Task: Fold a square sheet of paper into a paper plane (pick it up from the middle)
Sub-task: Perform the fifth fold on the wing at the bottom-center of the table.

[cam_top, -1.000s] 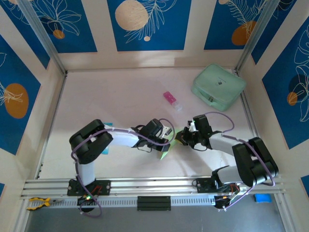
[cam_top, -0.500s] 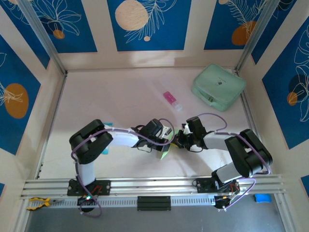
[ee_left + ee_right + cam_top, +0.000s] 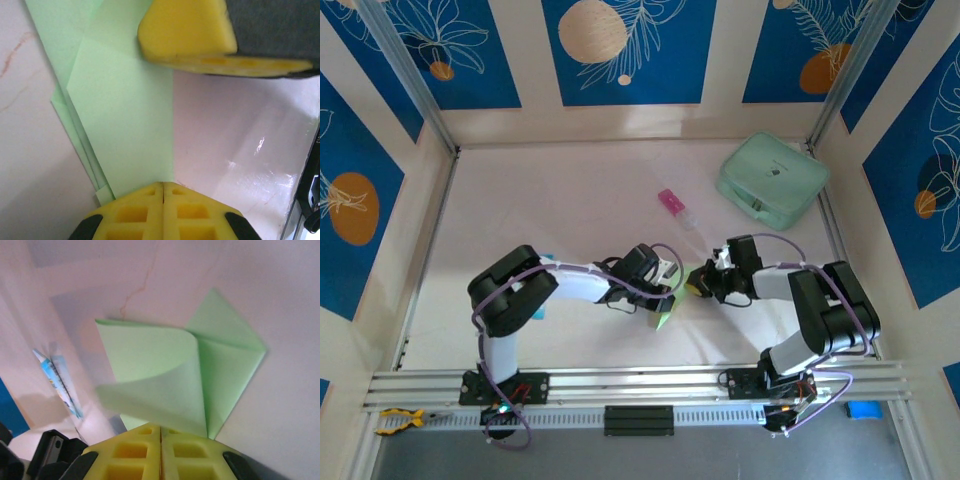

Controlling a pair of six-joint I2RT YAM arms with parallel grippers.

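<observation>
The square sheet of paper (image 3: 663,318) is pale lime-green and folded into layers with a pointed corner. It lies on the table between the two arms. My left gripper (image 3: 667,298) is shut, its tips (image 3: 163,186) resting on the flat paper (image 3: 125,125) near a straight edge. My right gripper (image 3: 698,284) is shut (image 3: 160,429) on a flap (image 3: 165,390) of that sheet. The flap curls up off the part that lies flat (image 3: 225,355). One of the right gripper's yellow fingers (image 3: 185,30) sits close above the paper in the left wrist view.
A bulky mint-green case (image 3: 772,180) stands at the back right. A small pink-and-white tube (image 3: 676,208) lies just beyond the grippers. A blue-and-white packet (image 3: 57,380) lies by the left arm. Walls enclose the table on three sides.
The right gripper went left toward the left gripper, then came back right a little, and its forearm swung in. The left arm has stayed put.
</observation>
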